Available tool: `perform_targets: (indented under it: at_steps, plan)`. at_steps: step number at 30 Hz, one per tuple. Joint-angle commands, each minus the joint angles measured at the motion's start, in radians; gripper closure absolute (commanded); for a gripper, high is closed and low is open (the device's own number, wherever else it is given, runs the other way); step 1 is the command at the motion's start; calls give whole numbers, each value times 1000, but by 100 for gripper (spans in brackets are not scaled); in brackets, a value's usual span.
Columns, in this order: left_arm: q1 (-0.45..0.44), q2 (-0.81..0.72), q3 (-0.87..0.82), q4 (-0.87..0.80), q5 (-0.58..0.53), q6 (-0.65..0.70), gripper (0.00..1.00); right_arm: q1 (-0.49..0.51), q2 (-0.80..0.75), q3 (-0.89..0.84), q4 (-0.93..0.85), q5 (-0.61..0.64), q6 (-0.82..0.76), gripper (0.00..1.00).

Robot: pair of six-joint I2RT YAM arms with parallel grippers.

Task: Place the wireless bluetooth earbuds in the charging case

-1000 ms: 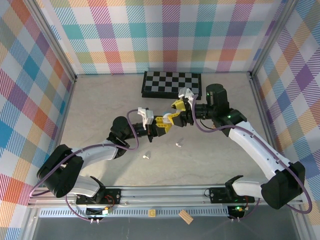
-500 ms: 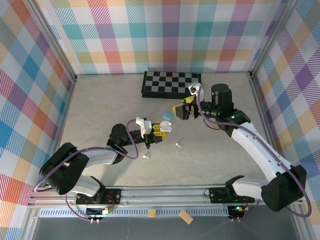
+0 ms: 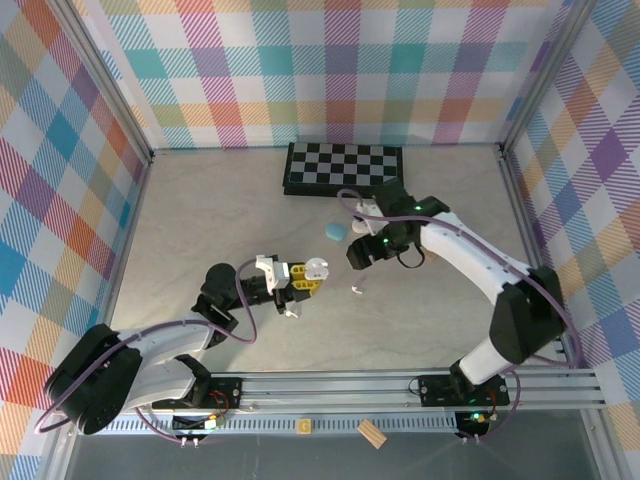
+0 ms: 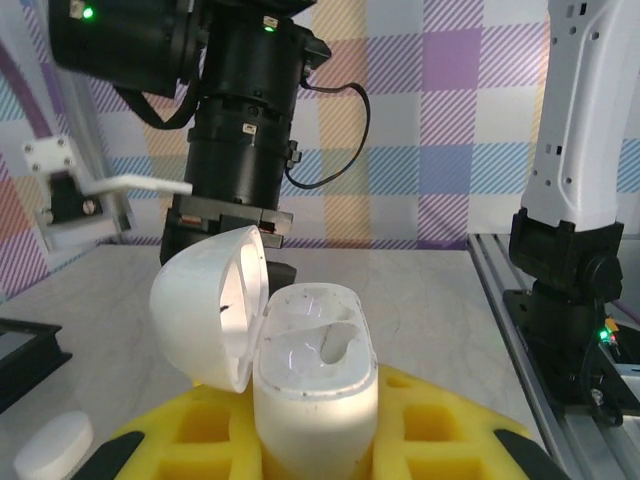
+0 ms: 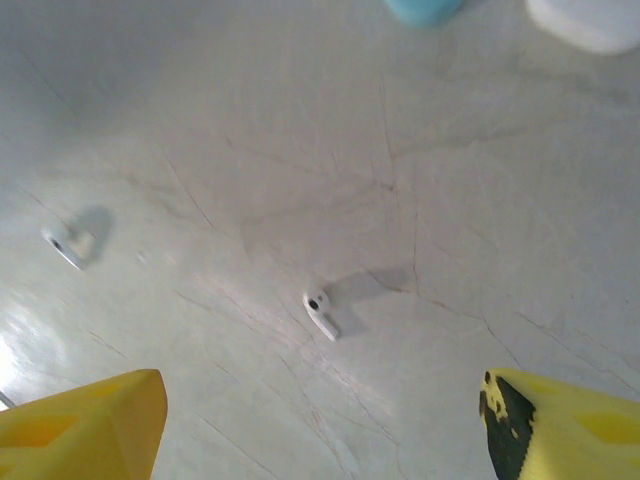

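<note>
White earbud (image 5: pixel 320 312): lies on its side on the table (image 3: pixel 200 220), stem angled down-right in the right wrist view. It touches neither claw.

Second earbud (image 5: pixel 65 245): also flat on the table, well apart to the left in that view. From above it sits just beside the left gripper (image 3: pixel 305 278), on the near side.

Charging case (image 4: pixel 315 370): white, upright, clamped between the left gripper's yellow fingers (image 4: pixel 200 440). Its lid (image 4: pixel 215 300) is hinged open and tilted to the left, and both moulded wells are open to view.

Right gripper (image 3: pixel 358 252): claw wide, its yellow fingertips (image 5: pixel 85 420) far apart over bare table. The white earbud lies ahead of the gap and near it. This claw points mostly down at the table.

Light blue case (image 3: pixel 333 231): closed, on the table just beyond the right gripper.

Closed white case (image 4: pixel 50 445): pebble-shaped, lying on the table.

Chessboard (image 3: pixel 343 167): folded, at the far edge by the plaid walls (image 3: pixel 330 70).
</note>
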State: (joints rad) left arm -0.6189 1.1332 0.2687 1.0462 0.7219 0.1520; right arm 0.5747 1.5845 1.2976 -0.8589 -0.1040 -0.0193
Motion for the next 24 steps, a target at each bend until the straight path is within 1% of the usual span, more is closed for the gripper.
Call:
perform_targets:
  at_steps: [1,3,6,12,14,18,24]
  plan:
    - [8,-50,-63,-51,-56,38,88,66,106,93,-161,138,-120,22]
    - [8,-78,-90,-70,-73,37,88,96,185,148,-213,199,-129,25]
    - [8,-113,-100,-117,-73,45,88,126,282,219,-268,251,-138,30]
    - [8,-195,-106,-228,-87,81,88,172,432,317,-365,303,-160,36]
    - [8,-215,-105,-257,-88,92,88,176,464,327,-371,299,-167,40]
    - [8,-232,-105,-280,-95,100,88,193,525,352,-395,306,-169,45]
    - [8,-221,-98,-287,-87,110,88,225,584,387,-418,303,-174,53]
